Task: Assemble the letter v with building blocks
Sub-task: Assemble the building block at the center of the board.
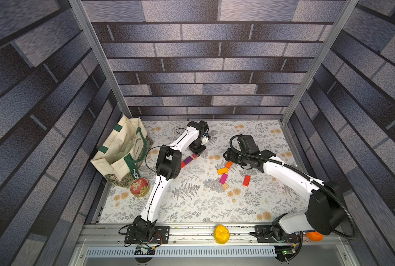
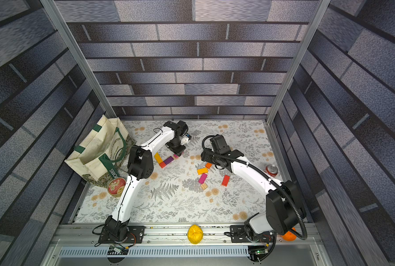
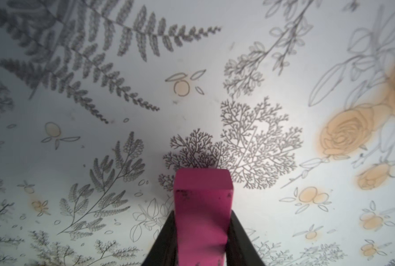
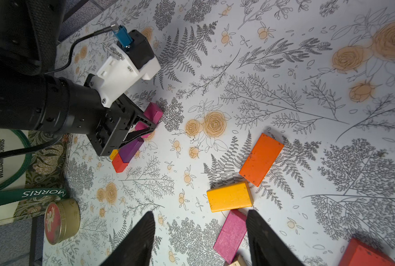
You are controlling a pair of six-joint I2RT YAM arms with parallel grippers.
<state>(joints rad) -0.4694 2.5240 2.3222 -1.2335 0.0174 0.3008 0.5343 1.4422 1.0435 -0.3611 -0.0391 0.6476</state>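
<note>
My left gripper (image 3: 202, 214) is shut on a magenta block (image 3: 202, 202), which sticks out past its fingers just over the table. In both top views this gripper (image 1: 197, 150) holds the block at the far end of a short row: a purple block (image 2: 168, 160), a red block (image 2: 162, 165) and a yellow block (image 2: 157, 157). My right gripper (image 4: 200, 230) is open above the loose blocks and holds nothing. Below it lie an orange block (image 4: 261, 159), a yellow block (image 4: 228, 195), a second magenta block (image 4: 231, 235), a wood cube (image 1: 225, 186) and a red block (image 1: 246, 180).
A canvas tote bag (image 1: 120, 149) and a round tin (image 1: 139, 187) stand at the left edge. A red soda can (image 2: 271, 170) is behind the right arm. A yellow lump (image 1: 221, 233) and an orange lump (image 1: 315, 236) rest on the front rail.
</note>
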